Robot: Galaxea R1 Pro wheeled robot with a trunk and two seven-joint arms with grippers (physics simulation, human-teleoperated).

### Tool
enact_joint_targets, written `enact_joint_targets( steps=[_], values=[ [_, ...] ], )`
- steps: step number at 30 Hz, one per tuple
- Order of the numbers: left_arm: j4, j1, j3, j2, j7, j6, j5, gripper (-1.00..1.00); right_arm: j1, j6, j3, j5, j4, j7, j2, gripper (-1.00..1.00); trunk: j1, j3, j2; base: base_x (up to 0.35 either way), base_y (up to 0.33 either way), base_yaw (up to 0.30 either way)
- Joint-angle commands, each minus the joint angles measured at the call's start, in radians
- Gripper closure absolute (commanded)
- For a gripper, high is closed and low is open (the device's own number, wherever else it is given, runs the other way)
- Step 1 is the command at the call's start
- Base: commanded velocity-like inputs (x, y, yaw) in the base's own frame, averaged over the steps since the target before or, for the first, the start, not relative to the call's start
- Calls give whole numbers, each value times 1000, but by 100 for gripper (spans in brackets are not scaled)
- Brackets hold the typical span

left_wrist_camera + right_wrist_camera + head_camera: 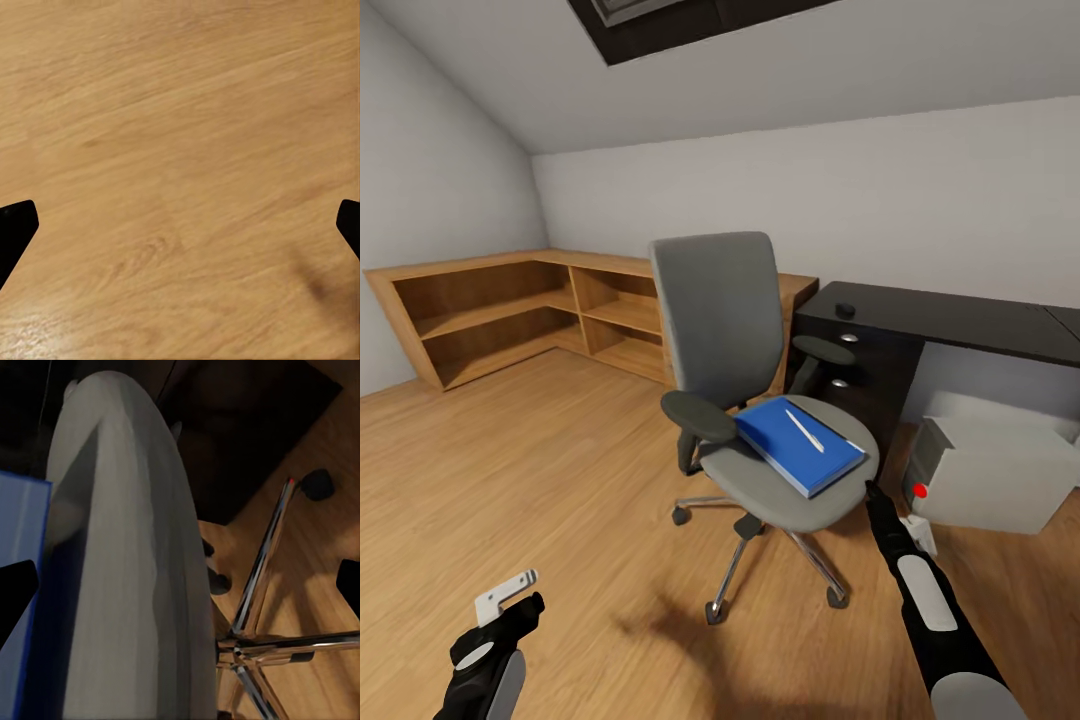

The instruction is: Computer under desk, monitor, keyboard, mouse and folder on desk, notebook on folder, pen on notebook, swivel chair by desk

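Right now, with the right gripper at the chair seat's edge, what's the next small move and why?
Probably ease the right gripper up and over the seat rim toward the folder. It sits low beside the swivel chair, open, nothing between its fingers, while the folder lies flat on the seat with the pen on top, so keep it level.

Blue folder, white pen, grey swivel chair

Your left gripper hangs over bare wooden floor, its 2 dark fingertips spread wide apart, nothing between them.
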Motion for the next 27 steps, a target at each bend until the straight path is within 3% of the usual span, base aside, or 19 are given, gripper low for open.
enact_joint_targets(
  steps=[1,27],
  values=[
    [-2,0,1,0,4,3,9,-100,0,5,-3,-9,-2,-5,1,-100,0,-1,0,69,0,0],
    [-2,0,1,0,4,4,9,-100,0,4,0,-9,-6,-5,1,-100,0,-1,0,69,0,20]
  ],
)
